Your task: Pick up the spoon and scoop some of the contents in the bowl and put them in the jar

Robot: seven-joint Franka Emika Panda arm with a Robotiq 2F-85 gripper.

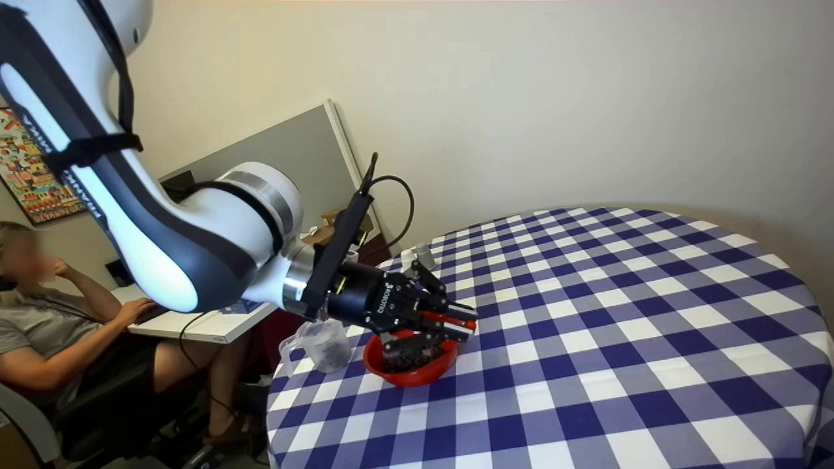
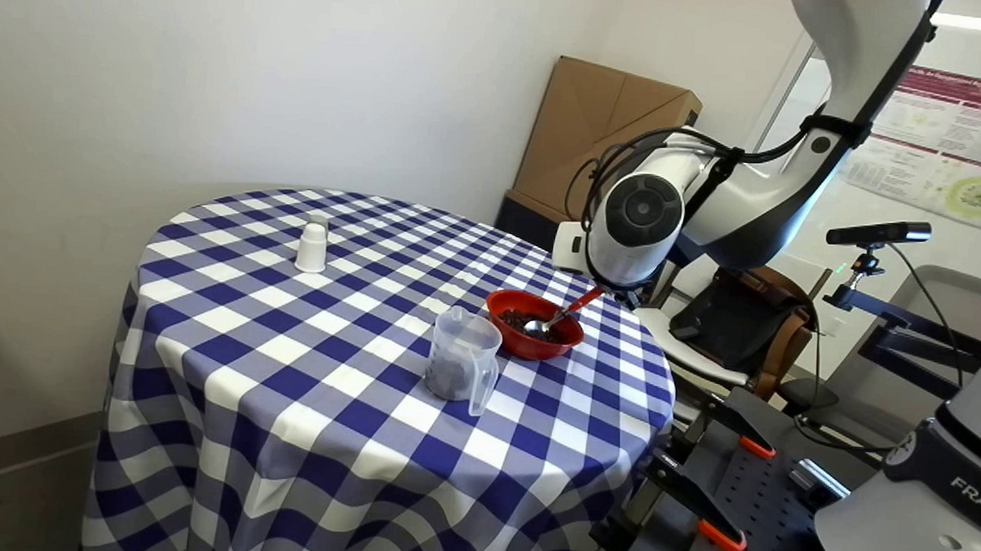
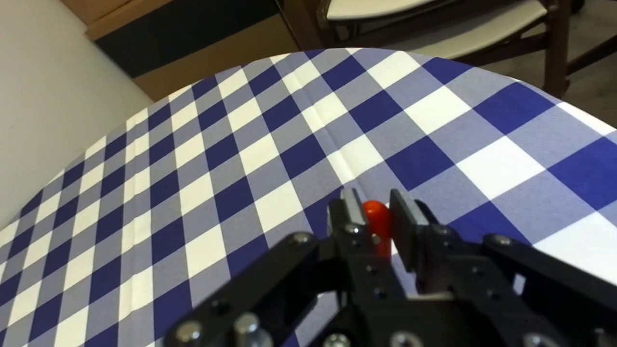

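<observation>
The spoon, one in number, is lying aslant in the bowl, its silver scoop inside the rim and its red handle rising over the right side. The scoop is showing at the contents, a single dark, crumbly mass; whether it is carrying any of them cannot be told. One red bowl is standing on the table, and one clear jar with a handle is standing just beside it, to its left in both exterior views. The jar's lower part is looking grey; whether that is a filling or the check pattern behind cannot be told.

One gripper is holding the spoon: its two fingers are standing nearly together, clamped on the red handle from both sides, the rounded end showing between them in the wrist view. One white-and-black arm is carrying it.

Farther out, white cups are standing close together at the table's far left in both exterior views, overlapping enough to leave their number unclear. In an exterior view one person is sitting at the left by one white desk.
</observation>
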